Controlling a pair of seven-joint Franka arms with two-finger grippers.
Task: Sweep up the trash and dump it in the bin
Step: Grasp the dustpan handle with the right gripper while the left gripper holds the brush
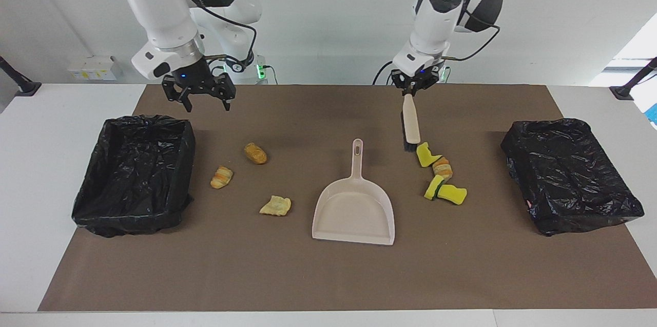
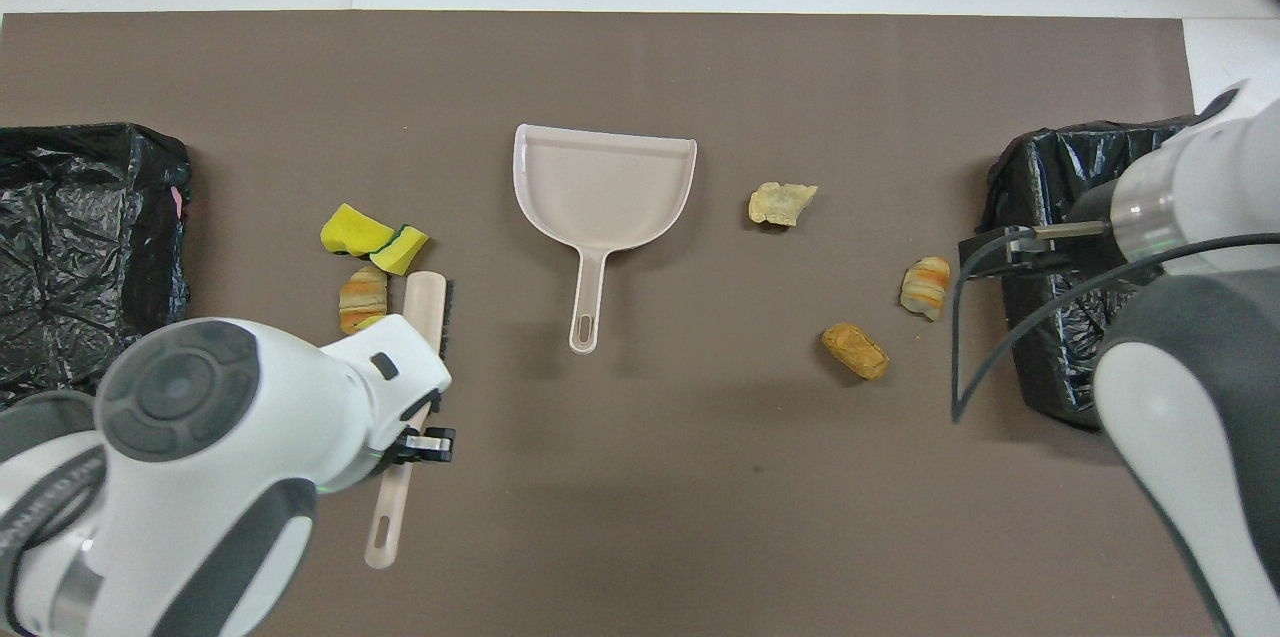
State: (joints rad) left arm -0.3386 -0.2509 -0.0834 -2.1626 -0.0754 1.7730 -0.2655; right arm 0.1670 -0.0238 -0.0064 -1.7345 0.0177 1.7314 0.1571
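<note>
The left gripper (image 1: 413, 87) pinches the handle of the brush (image 1: 410, 124) and hangs it bristles-down beside the dustpan (image 1: 354, 209), toward the left arm's end of the table. The brush's long axis runs from the fingers down and away from the robots, and its black bristle head hangs well above the table, clear of the yellow sponge (image 1: 426, 154) that lies nearest the robots in the cluster. That cluster of trash (image 1: 442, 177) (three sponge pieces and a pastry lump) strings away from the robots beside the dustpan's handle, on the side toward the left arm's end. The coming stroke likely turns on this: the pieces lie farther from the robots than the bristles, and the pan sits sideways from them, its mouth facing away from the robots. Three more lumps (image 1: 255, 153) lie on the dustpan's right-arm side, toward one black-lined bin (image 1: 134, 173). The right gripper (image 1: 200, 97), fingers spread and empty, moves through the air toward the table's middle, above the mat between that bin and those lumps.
</note>
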